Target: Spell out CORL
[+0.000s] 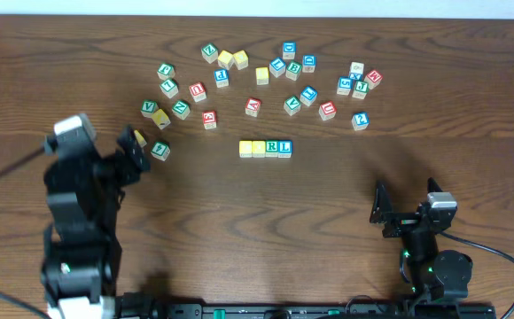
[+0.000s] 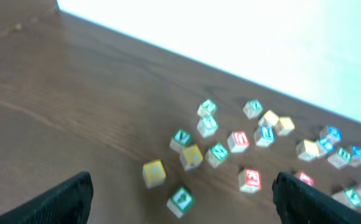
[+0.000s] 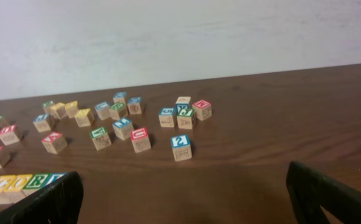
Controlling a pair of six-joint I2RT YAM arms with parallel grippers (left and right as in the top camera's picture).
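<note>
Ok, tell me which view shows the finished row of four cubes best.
The overhead view: the row of four cubes lies whole and unobstructed, R and L readable. The right wrist view catches it in the lower left corner, its far end cut off. The left wrist view does not show it.

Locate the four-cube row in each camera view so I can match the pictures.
Overhead: the cube row lies mid-table, just below the loose cubes.
Left wrist: not in it; only loose cubes show.
Right wrist: the cube row sits at the bottom left, its right end behind the black finger.
Shared landmark: the far table edge against the white wall, beyond the loose cubes in all three views.
</note>
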